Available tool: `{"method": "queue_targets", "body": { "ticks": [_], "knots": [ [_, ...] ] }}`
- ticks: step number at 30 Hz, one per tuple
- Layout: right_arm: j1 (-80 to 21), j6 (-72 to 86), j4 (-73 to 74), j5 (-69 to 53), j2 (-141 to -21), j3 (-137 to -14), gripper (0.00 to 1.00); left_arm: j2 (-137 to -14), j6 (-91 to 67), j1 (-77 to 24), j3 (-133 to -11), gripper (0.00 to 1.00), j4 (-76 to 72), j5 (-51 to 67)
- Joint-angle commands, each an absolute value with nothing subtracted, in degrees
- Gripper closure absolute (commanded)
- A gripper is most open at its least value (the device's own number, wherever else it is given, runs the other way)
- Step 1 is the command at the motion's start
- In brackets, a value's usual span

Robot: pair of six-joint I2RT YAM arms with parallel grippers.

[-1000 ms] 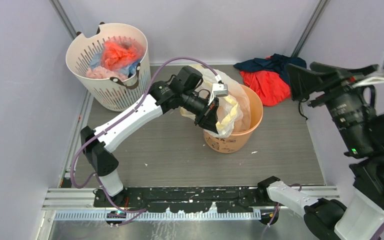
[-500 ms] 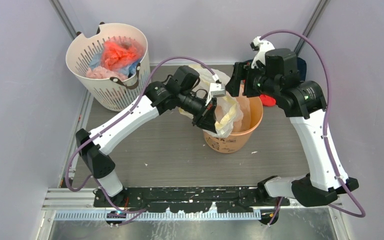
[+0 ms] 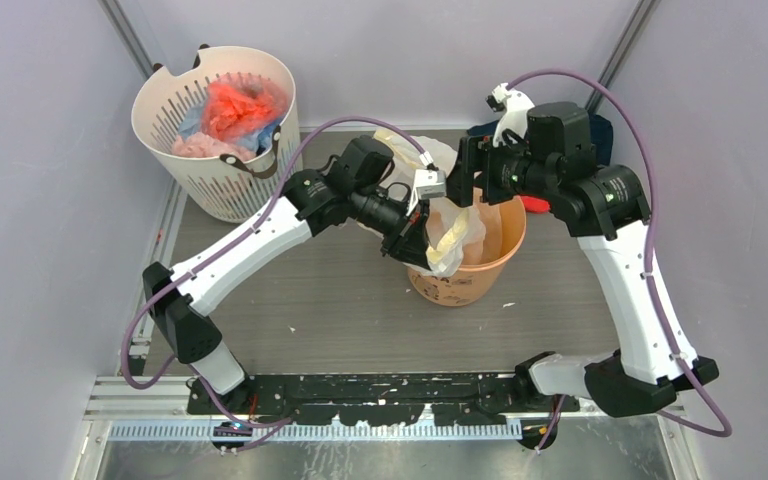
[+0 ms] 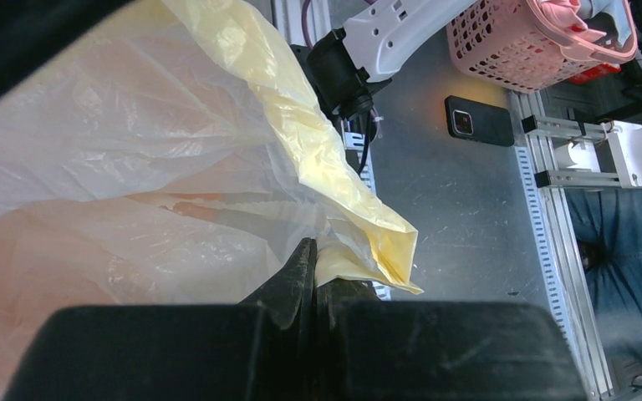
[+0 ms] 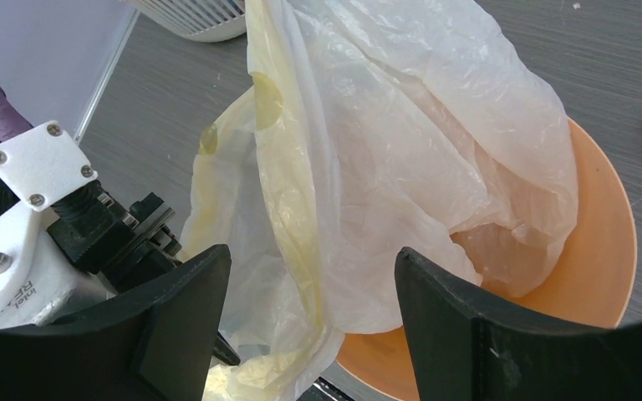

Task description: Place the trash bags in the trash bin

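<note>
The pale-yellow translucent trash bag (image 3: 452,222) hangs partly inside the orange trash bin (image 3: 480,270) and drapes over its left rim. My left gripper (image 3: 422,240) is shut on a fold of the bag at the bin's left rim; in the left wrist view its jaws (image 4: 316,266) pinch the yellow film (image 4: 318,142). My right gripper (image 3: 468,180) is open just above the bin's far rim. In the right wrist view its fingers (image 5: 184,309) straddle the bag (image 5: 384,167) above the bin (image 5: 602,251) without touching it.
A white slotted basket (image 3: 222,175) with red, pink and blue bundles stands at the back left. A red and navy cloth heap (image 3: 535,165) lies behind the bin at the back right. Grey walls enclose the table on both sides.
My right arm swung in from the right edge to above the bin, then edged a little left. My left gripper, still shut on the bag, has barely moved.
</note>
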State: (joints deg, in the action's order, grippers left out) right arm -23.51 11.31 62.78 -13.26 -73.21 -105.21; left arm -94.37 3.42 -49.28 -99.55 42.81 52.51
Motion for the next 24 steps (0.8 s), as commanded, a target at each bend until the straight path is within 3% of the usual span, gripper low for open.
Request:
{"method": "queue_targets", "body": {
  "ticks": [1,14,24],
  "knots": [
    [-23.5,9.3,60.6,-16.5,-74.4,-105.7,0.23,-91.2,3.2,-49.6,-99.1,1.00,39.9,53.3],
    [-23.5,8.2,59.2,-19.2,-77.5,-101.2,0.30,-91.1,3.8,-49.6,-99.9,1.00,40.8,53.4],
    [-23.5,10.2,56.9,-6.5,-75.9,-100.9,0.71,-91.2,3.1,-49.7,-98.7,1.00,40.0,52.7]
  ]
}}
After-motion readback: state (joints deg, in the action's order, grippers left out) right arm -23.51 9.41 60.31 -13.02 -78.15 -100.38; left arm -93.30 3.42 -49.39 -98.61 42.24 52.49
